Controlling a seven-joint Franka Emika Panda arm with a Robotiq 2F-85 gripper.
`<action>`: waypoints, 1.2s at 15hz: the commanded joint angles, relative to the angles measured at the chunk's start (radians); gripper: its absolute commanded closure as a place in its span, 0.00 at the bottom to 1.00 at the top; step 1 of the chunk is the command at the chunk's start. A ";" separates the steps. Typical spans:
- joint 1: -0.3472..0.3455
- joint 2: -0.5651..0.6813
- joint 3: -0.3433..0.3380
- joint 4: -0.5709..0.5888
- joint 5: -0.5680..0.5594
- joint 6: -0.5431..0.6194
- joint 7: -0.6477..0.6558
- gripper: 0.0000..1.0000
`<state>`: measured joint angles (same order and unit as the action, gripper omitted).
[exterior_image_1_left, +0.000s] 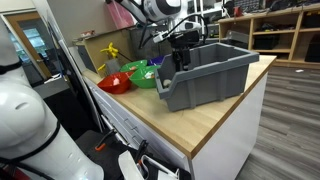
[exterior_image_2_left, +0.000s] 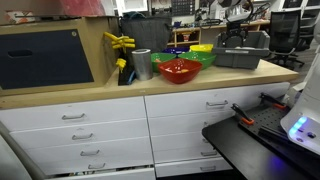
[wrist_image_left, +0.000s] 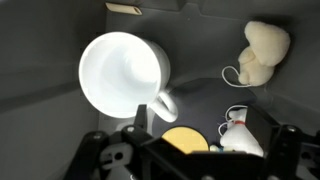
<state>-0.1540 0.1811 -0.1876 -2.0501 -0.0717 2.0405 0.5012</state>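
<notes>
Your tool (wrist_image_left: 195, 150) hung inside the bin (exterior_image_1_left: 205, 80), jaws wide apart and empty; the mug (wrist_image_left: 122, 75) lay just ahead, its handle nearest the tool.

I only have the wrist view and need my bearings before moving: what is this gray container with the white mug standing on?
Observer: The gray bin stands on a wooden counter, near its end.
Operator: Anything beside it out there?
Observer: Yes, a red bowl and a green bowl sit on the counter next to the bin.
Operator: And where is the hand relative to the bin?
Observer: The hand reaches down into the bin from above, toward the end nearer the bowls.
</notes>
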 joint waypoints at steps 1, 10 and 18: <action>0.029 -0.039 0.001 -0.044 0.008 0.017 0.083 0.00; 0.010 -0.070 -0.016 -0.040 -0.063 0.035 0.041 0.00; -0.039 0.019 -0.036 0.036 -0.081 0.070 -0.202 0.00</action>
<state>-0.1852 0.1552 -0.2221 -2.0604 -0.1538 2.0860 0.3586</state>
